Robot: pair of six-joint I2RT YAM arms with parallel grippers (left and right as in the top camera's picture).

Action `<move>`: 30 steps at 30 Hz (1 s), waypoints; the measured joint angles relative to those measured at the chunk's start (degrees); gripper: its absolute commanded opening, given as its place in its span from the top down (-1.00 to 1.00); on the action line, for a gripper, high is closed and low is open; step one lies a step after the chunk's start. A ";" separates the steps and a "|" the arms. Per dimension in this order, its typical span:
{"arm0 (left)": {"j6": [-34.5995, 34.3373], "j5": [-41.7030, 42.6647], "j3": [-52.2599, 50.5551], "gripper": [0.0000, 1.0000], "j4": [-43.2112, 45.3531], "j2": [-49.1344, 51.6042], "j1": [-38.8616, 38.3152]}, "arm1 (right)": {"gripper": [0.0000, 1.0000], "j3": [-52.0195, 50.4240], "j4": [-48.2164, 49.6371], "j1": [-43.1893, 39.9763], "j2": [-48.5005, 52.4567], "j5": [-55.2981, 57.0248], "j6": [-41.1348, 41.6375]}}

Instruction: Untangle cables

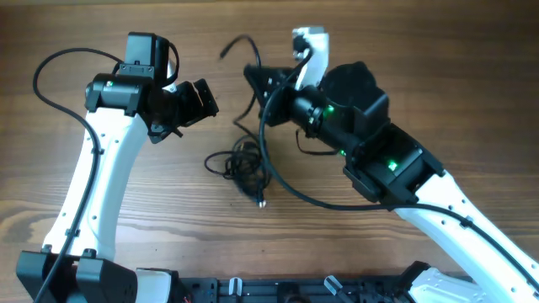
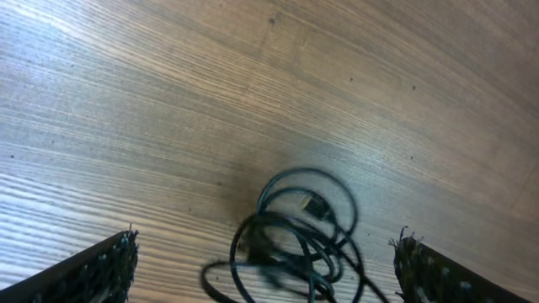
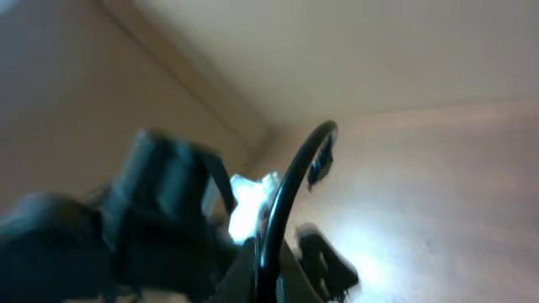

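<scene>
A loose tangle of thin black cables [image 1: 240,162] lies on the wooden table between the arms, with a small plug end [image 1: 261,200] at its near side. My left gripper [image 1: 200,99] is open and empty, to the upper left of the tangle. In the left wrist view the tangle [image 2: 296,240] lies on the table, seen between the spread jaws [image 2: 265,251]. My right gripper [image 1: 257,80] is shut on one cable [image 3: 290,185], which hangs down to the tangle; its free end [image 1: 227,48] arcs up to the left. The right wrist view is blurred, with the jaws [image 3: 274,273] pinching that cable.
The thick black wires [image 1: 50,93] of the arms loop beside each arm. The right arm [image 1: 379,160] covers the table to the right of the tangle. The arm bases and a black rail [image 1: 278,290] line the front edge.
</scene>
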 measured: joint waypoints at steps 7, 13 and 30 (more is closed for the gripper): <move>4.61 4.02 0.00 -1.00 -0.87 0.00 0.00 | 0.91 0.17 11.45 0.00 -2.43 12.48 0.79; 12.83 14.25 0.00 -1.00 -0.83 0.00 -0.11 | 0.91 0.17 9.97 0.00 -2.43 20.37 3.63; -5.25 16.00 0.02 -1.00 3.82 8.55 -9.29 | 0.91 0.17 2.93 0.00 -2.01 25.99 20.09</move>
